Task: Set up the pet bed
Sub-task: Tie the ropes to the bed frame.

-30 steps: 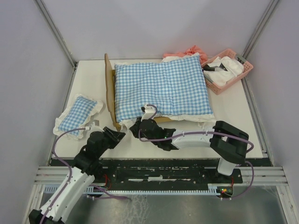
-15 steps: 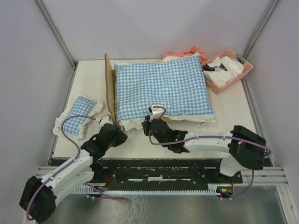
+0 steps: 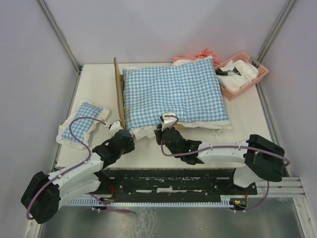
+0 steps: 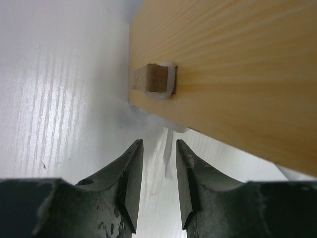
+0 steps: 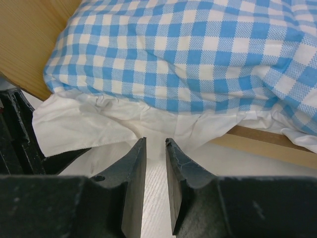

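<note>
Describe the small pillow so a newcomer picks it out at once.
Start at the pet bed in the middle of the white table. Left of its wooden headboard lies the small pillow. Same blue-and-white check as the big cushion on the bed, but far smaller and outside the frame.

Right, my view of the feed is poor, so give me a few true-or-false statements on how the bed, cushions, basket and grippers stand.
1. The big checked cushion lies on the bed. True.
2. The small checked pillow lies on the bed too. False: it is on the table, left of the bed.
3. The pink basket is empty. False: white cloth lies in it.
4. The right gripper is clamped on the cushion's white frill. False: its jaws are apart with nothing between them, just short of the frill.
5. The left gripper is open, close to the bed's wood. True.
</note>
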{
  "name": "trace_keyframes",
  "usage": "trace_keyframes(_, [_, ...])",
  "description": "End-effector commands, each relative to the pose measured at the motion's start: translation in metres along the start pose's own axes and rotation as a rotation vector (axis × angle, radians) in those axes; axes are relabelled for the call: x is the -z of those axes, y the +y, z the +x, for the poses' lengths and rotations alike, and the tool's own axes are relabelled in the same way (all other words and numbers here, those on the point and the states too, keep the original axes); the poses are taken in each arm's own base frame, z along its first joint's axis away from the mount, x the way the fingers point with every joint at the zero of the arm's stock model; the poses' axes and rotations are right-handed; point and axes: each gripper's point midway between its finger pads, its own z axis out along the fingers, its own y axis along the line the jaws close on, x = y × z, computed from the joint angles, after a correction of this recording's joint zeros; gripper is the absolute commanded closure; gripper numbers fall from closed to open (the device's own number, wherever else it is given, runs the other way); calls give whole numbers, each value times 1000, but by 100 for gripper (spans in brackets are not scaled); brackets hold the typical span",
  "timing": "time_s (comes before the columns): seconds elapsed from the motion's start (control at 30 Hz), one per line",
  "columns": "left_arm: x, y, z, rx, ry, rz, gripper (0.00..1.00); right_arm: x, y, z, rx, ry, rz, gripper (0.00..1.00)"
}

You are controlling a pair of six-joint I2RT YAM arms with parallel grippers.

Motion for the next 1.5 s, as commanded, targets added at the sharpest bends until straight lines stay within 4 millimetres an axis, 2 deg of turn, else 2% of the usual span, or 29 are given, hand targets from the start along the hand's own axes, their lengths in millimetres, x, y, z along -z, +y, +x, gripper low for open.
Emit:
trace_keyframes(0.0, [8, -33, -10, -51, -34, 108, 61, 2, 0, -21, -25, -70, 1, 70])
trace_keyframes(0.23, [31, -24, -24, 91, -135, 97, 64, 5, -4, -19, -20, -71, 6, 70])
trace_keyframes(0.33, [39, -25, -28, 121, -169, 125, 64, 5, -6, -19, -20, -71, 9, 70])
trace_keyframes(0.47, [44, -33, -24, 111, -142, 166, 63, 4, -5, -21, 1, -77, 11, 70])
trace_keyframes(0.7, [42, -33, -21, 54, -159, 166, 63, 10, 9, -43, 224, -54, -75, 67])
trace_keyframes(0.8, [40, -26, -20, 45, -170, 134, 63, 12, 12, -32, 389, 6, -139, 66])
trace_keyframes(0.87, [41, -22, -22, 57, -181, 123, 63, 12, 8, -22, 455, 52, -147, 67])
trace_keyframes(0.97, [43, -16, -30, 86, -228, 104, 63, 10, 13, -5, 518, 117, -192, 67])
trace_keyframes(1.07, [47, -11, -39, 102, -268, 83, 63, 1, 20, 9, 542, 170, -213, 68])
trace_keyframes(1.17, [51, -10, -46, 107, -290, 85, 63, -12, 23, 13, 549, 178, -188, 69])
trace_keyframes(1.47, [48, -14, -33, 78, -254, 142, 63, -59, 23, -2, 448, 144, -128, 72])
